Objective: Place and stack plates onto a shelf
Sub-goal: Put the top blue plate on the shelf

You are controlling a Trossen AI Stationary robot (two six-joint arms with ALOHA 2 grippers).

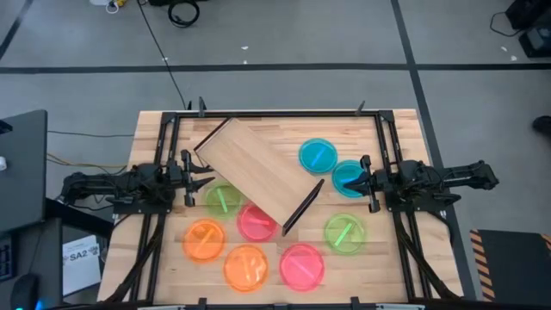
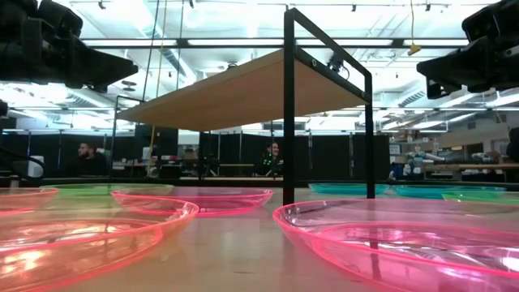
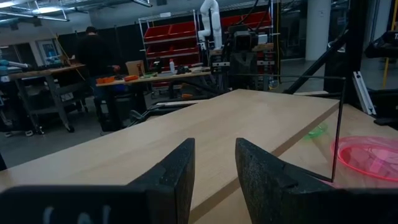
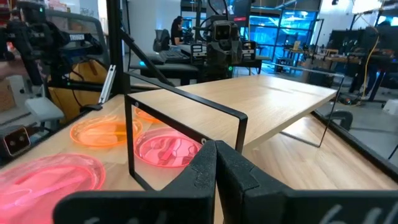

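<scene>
1. Table (image 1: 151, 129): slatted wood top, both arms parked over its side edges, nothing lifted. You're at the very start — no plate on the shelf yet.
2. Shelf (image 1: 250, 176): light-wood board w/ dark end frames, lying diagonal mid-table, just ahead of the left gripper (image 1: 205, 181) and between the two arms. Top is bare in both wrist views.
3. Plates, all flat on the table:
   - cyan plate (image 1: 318, 155) sits ahead of the right gripper (image 1: 351, 182), toward the far edge; second cyan plate (image 1: 343, 176) is right under its tips.
   - green plate (image 1: 224, 200) lies just ahead of the left gripper, partly tucked under the shelf edge; pink plate (image 1: 256, 222) next to it, by the shelf's dark end frame.
   - orange plate (image 1: 204, 240), second orange plate (image 1: 246, 267), second pink plate (image 1: 301, 265) and second green plate (image 1: 344, 232) are on the near side, apart from both grippers.
4. Left gripper: fingers parted w/ a clear gap, holding nothing, pointed at the shelf top.
5. Right gripper: fingers pressed together, empty.
6. Next, I'd judge: right must spread its fingers, drop to the cyan rim below it, pinch, lift above shelf height. Thin rims look slippery — grip may slide.
</scene>
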